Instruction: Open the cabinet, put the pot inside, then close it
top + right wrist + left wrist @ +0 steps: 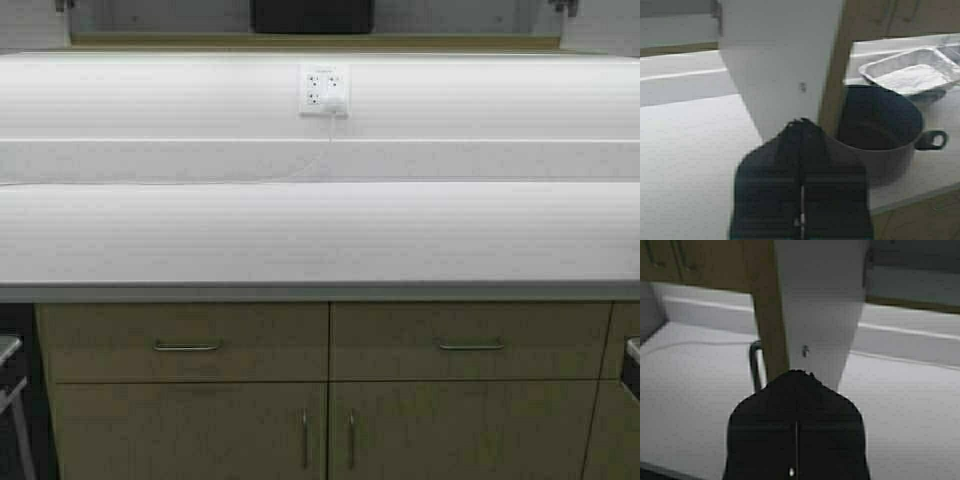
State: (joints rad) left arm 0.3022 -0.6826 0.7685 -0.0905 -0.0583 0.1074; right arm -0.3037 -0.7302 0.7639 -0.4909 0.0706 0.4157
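The cabinet's two doors stand open. In the left wrist view my left gripper [797, 373] is shut, its tips against the lower edge of the left door [815, 300], pale inside and tan outside, next to its metal pull [756, 365]. In the right wrist view my right gripper [801, 121] is shut too, its tips against the lower edge of the right door [780, 60]. At the top centre of the high view the black pot [312, 15] sits just above the cabinet's tan lower edge [320, 42]; only its lower part shows. Both grippers are out past the sides of the high view.
A white countertop [320, 230] runs below, with a wall outlet [324, 90] and cord behind it. Drawers [187, 345] and base cabinet doors lie under it. A silvery-grey pot with a dark handle [880, 135] and a foil tray [910, 75] stand on the counter beyond the right door.
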